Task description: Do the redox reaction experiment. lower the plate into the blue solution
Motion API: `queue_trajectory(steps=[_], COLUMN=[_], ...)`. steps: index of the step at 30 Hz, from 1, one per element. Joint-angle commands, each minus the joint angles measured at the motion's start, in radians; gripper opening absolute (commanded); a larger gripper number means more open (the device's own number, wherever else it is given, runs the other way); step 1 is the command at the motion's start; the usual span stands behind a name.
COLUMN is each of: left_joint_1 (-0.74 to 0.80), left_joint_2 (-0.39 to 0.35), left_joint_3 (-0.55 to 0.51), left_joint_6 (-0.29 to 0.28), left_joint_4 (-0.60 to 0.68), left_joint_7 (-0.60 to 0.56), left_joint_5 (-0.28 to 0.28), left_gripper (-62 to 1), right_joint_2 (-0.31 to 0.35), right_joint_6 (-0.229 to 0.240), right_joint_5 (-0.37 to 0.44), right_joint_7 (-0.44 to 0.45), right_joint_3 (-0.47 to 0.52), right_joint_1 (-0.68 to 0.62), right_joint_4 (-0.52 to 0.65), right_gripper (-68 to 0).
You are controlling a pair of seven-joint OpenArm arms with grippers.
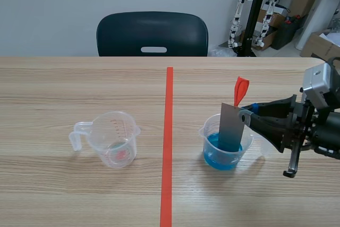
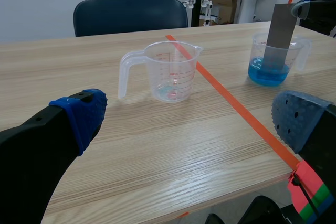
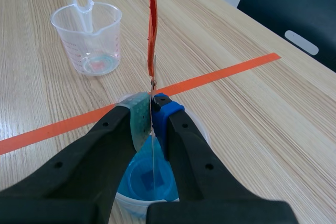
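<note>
A grey metal plate (image 1: pixel 232 127) with an orange-red tag (image 1: pixel 240 90) on top stands upright in the clear cup of blue solution (image 1: pixel 223 151), its lower end in the liquid. My right gripper (image 1: pixel 245 114) is shut on the plate's upper edge. From the right wrist view the plate (image 3: pixel 153 145) shows edge-on between the pads, running down into the blue solution (image 3: pixel 147 179). The left wrist view has my left gripper (image 2: pixel 191 124) open, low over the table, with the plate (image 2: pixel 280 34) and blue cup (image 2: pixel 270 66) far ahead to the right.
An empty clear measuring cup (image 1: pixel 111 138) with red markings stands left of the tape line (image 1: pixel 168 147). A dark chair (image 1: pixel 152 34) sits at the far edge. Boxes and equipment (image 1: pixel 276 14) stand behind at the right.
</note>
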Motion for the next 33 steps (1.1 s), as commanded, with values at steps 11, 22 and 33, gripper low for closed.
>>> queue_trajectory(steps=[11,22,33], left_joint_1=[0.014,0.014,0.014], left_joint_2=[-0.006,-0.006,-0.006], left_joint_3=[-0.003,-0.003,-0.003], left_joint_6=[-0.002,-0.002,-0.002], left_joint_4=[0.008,0.008,0.008], left_joint_7=[-0.003,-0.003,-0.003], left_joint_5=[0.000,0.000,0.000], left_gripper=[1.4,1.4,1.4], right_joint_2=[0.014,0.013,0.013], right_joint_6=[0.008,0.008,0.008], right_joint_5=[0.011,0.011,0.011], right_joint_7=[0.004,-0.011,-0.011], right_joint_3=[0.008,0.008,0.008], right_joint_1=[0.009,0.009,0.009], right_joint_4=[0.009,0.009,0.009], right_gripper=[-66.9,-66.9,-66.9])
